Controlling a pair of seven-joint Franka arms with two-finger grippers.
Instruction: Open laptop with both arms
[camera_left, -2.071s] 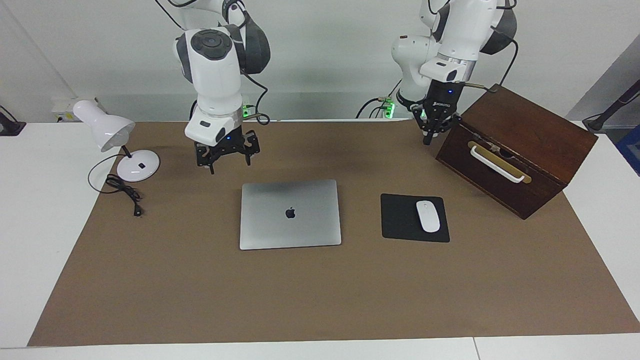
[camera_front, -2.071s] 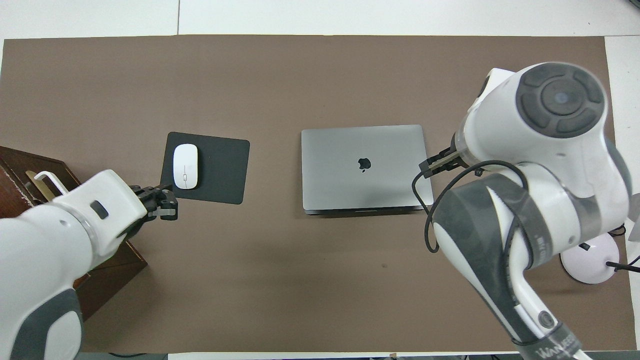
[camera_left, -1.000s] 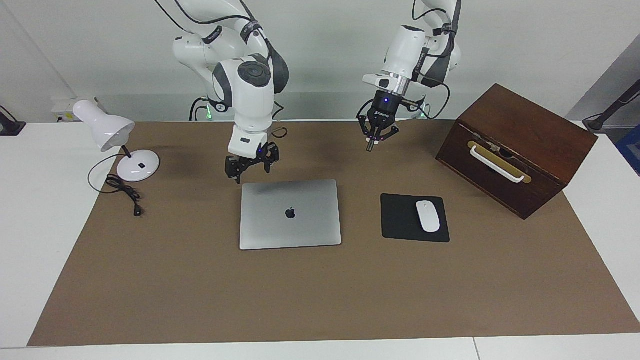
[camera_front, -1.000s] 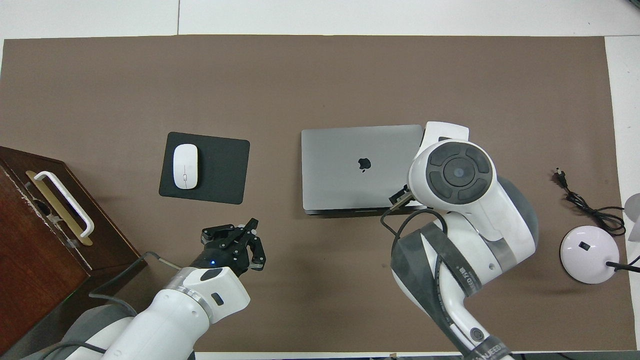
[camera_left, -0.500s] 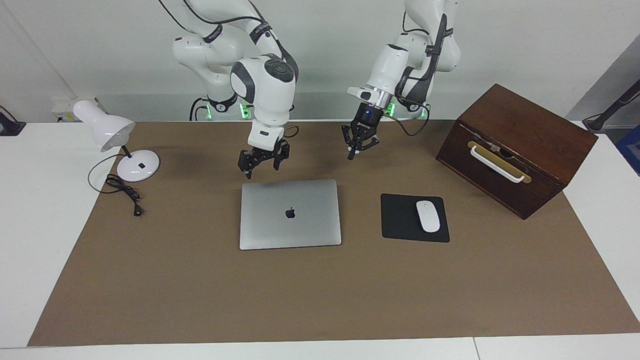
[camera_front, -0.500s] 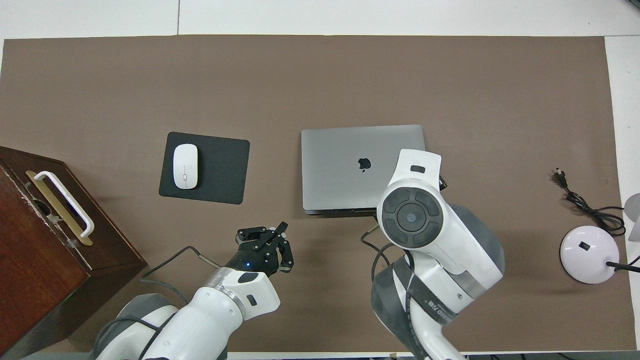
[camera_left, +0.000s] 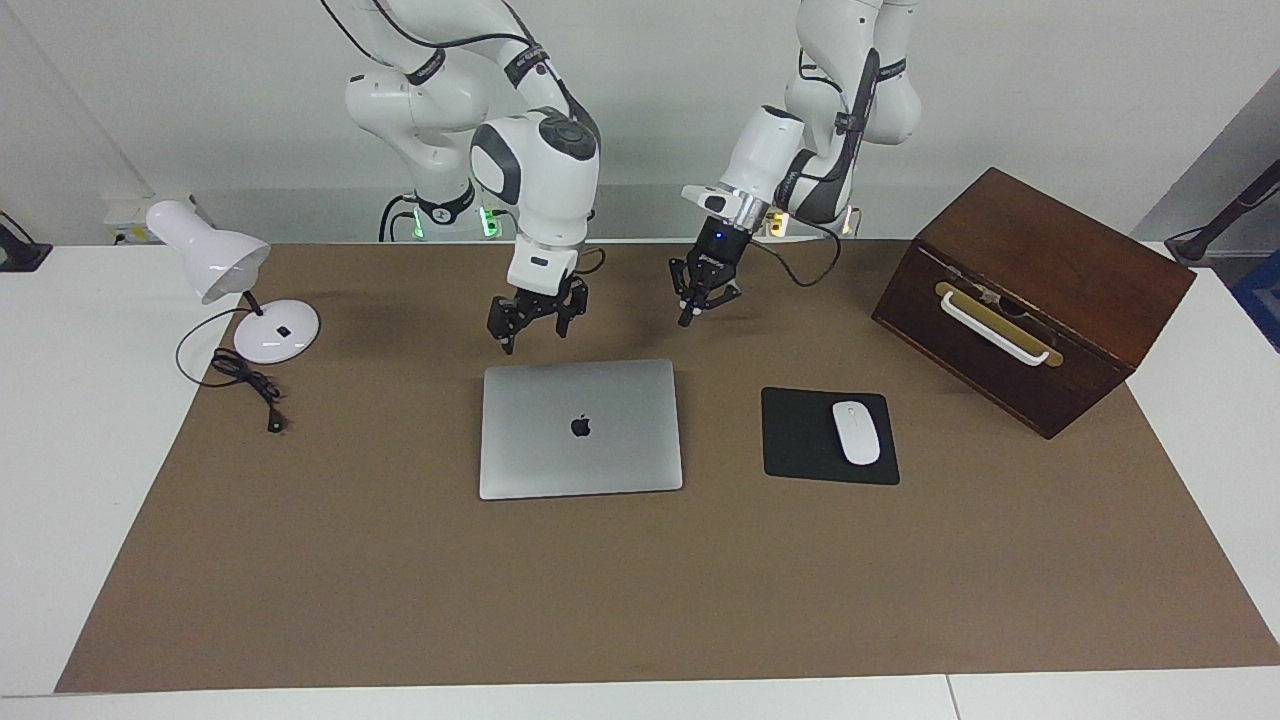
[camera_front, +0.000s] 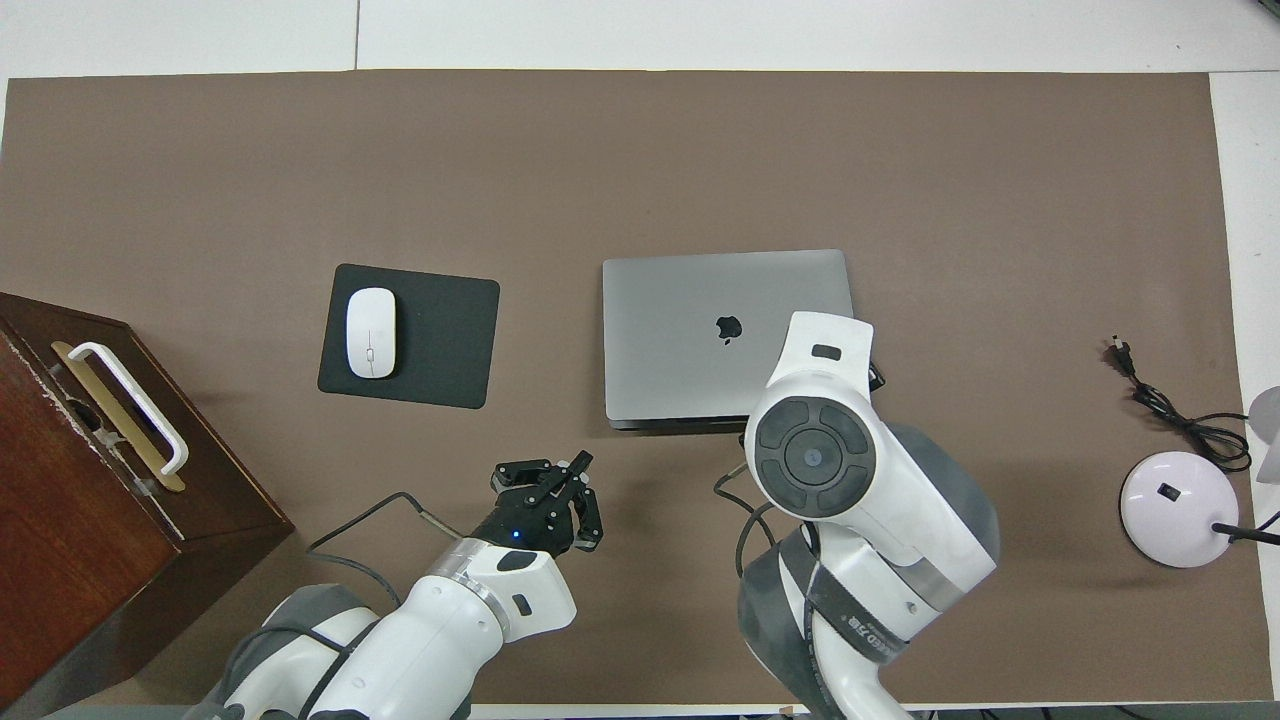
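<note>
The silver-grey laptop (camera_left: 580, 428) (camera_front: 700, 340) lies closed and flat on the brown mat, logo up. My right gripper (camera_left: 535, 335) hangs open well above the mat, by the laptop's corner that is nearest the robots at the right arm's end. Nothing is between its fingers. In the overhead view the right arm's wrist (camera_front: 815, 440) hides that gripper and covers a corner of the laptop. My left gripper (camera_left: 684, 320) (camera_front: 578, 466) is shut and empty, tilted down over the mat near the laptop's other robot-side corner. Neither gripper touches the laptop.
A black mouse pad (camera_left: 795, 435) with a white mouse (camera_left: 856, 432) lies beside the laptop toward the left arm's end. A dark wooden box (camera_left: 1030, 290) with a white handle stands past it. A white desk lamp (camera_left: 215, 262) and its cable (camera_left: 250, 385) are at the right arm's end.
Both grippers have come in toward the laptop's robot-side edge. The left one swung over from beside the wooden box, the right one from nearer the lamp. The laptop has not moved.
</note>
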